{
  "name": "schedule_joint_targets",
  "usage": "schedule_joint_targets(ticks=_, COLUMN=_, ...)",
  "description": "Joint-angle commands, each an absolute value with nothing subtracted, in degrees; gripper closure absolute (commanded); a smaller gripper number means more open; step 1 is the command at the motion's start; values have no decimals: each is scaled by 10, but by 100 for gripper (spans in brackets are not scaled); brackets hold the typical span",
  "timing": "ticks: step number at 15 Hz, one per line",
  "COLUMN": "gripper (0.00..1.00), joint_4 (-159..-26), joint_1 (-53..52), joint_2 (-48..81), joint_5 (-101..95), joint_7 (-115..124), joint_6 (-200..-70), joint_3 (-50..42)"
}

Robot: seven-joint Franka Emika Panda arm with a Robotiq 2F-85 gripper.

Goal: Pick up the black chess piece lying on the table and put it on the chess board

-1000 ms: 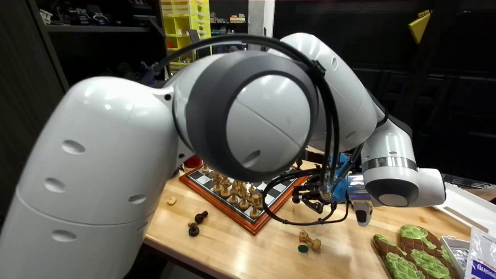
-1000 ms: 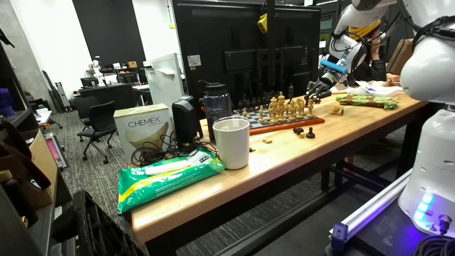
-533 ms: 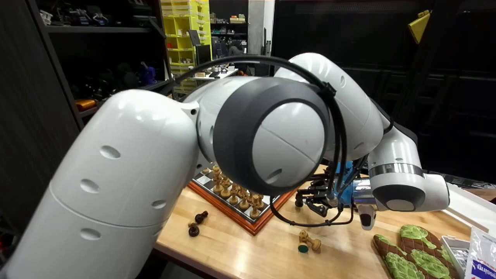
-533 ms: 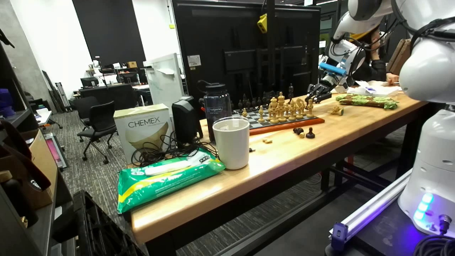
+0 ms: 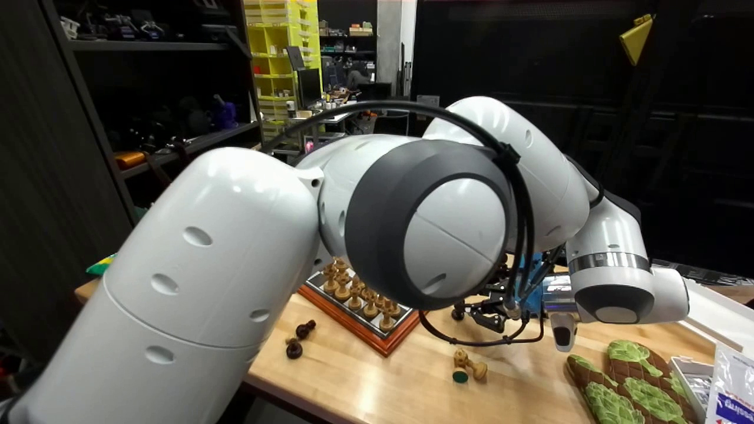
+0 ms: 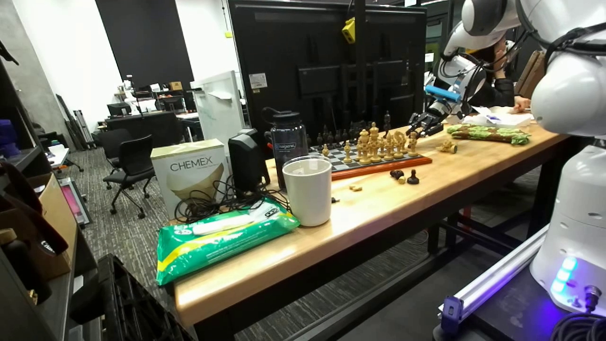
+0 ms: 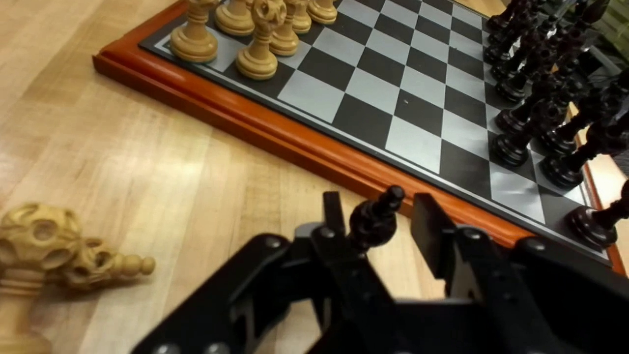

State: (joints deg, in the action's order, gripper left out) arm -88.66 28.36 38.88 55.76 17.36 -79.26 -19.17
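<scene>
A black chess piece (image 7: 374, 227) stands out between the fingers of my gripper (image 7: 377, 197) in the wrist view. It is near the left finger (image 7: 332, 211), and a gap parts it from the right finger (image 7: 426, 231). Its lower end is hidden, so I cannot tell whether it touches the table. The chess board's red-brown frame (image 7: 275, 129) runs just behind. In both exterior views the gripper (image 6: 418, 127) is low beside the near corner of the chess board (image 5: 353, 331). Two other dark pieces, one lying (image 6: 396, 174) and one upright (image 6: 413, 178), are on the table.
Light pieces (image 7: 37, 233) lie on the table left of the gripper. Light and dark pieces (image 7: 513, 110) stand on the board's opposite sides. Green-brown mitts (image 5: 627, 383) lie beyond the gripper. A white mug (image 6: 307, 194) and a dark bottle (image 6: 289, 149) stand on the table.
The arm has come lower, its elbow shifting right in an exterior view and uncovering the background. The gripper has moved slightly away from the board and down. Pieces on the table have not moved.
</scene>
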Motion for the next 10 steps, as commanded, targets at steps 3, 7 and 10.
schedule_joint_targets(ticks=3, gripper=13, joint_4=-862, joint_1=274, joint_2=371, joint_5=535, joint_7=176, joint_6=-790, joint_3=-188)
schedule_joint_targets(ticks=7, gripper=0, joint_4=-858, joint_1=245, joint_2=339, joint_5=483, joint_7=190, joint_6=-804, joint_3=-194)
schedule_joint_targets(ticks=10, gripper=0, joint_4=-876, joint_1=210, joint_2=293, joint_5=409, joint_7=199, joint_6=-840, joint_3=-199)
